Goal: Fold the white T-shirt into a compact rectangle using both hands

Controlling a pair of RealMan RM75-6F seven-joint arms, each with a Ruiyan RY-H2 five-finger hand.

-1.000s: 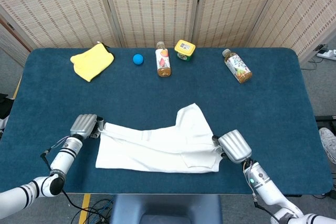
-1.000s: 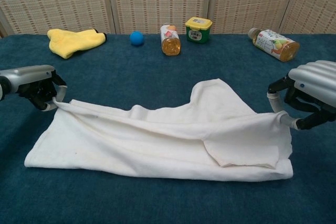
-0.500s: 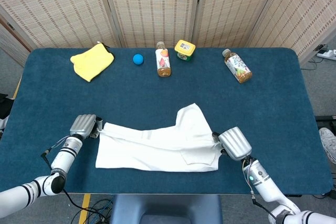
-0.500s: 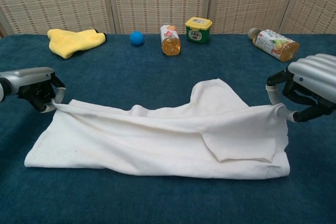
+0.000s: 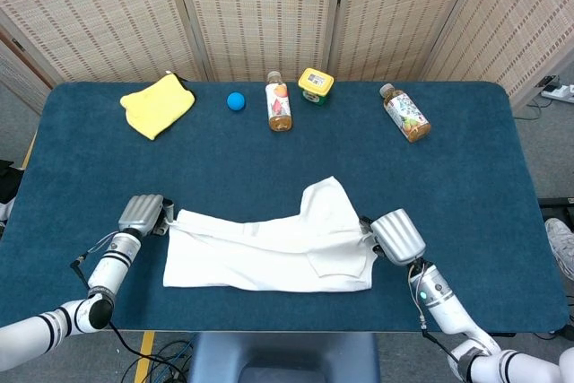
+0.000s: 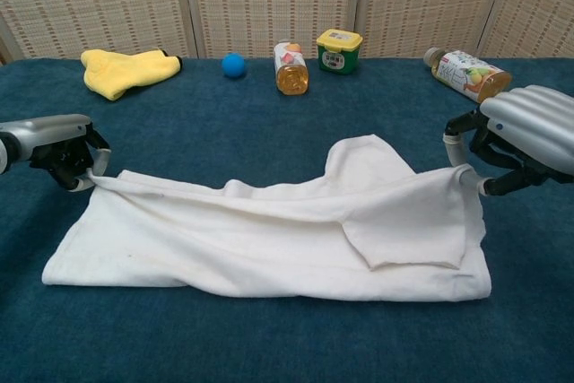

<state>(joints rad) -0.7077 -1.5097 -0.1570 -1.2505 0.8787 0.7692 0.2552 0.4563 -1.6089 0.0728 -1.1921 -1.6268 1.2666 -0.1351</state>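
Observation:
The white T-shirt (image 5: 269, 250) (image 6: 260, 235) lies half folded on the near part of the blue table (image 5: 269, 168), one sleeve pointing toward the far side. My left hand (image 5: 143, 215) (image 6: 56, 148) pinches the shirt's left upper corner just above the cloth. At the shirt's right edge my right hand (image 5: 396, 237) (image 6: 520, 136) pinches the raised corner, and a folded flap hangs below it. The right pinched corner is lifted a little off the table.
Along the far edge lie a yellow cloth (image 5: 157, 105), a blue ball (image 5: 236, 101), an orange juice bottle (image 5: 279, 103), a yellow-lidded jar (image 5: 315, 84) and a bottle on its side (image 5: 404, 113). The table's front edge runs just below the shirt.
My right hand has moved left and slightly toward the far side with its corner, so the shirt's right side has drawn in. The left hand has hardly moved.

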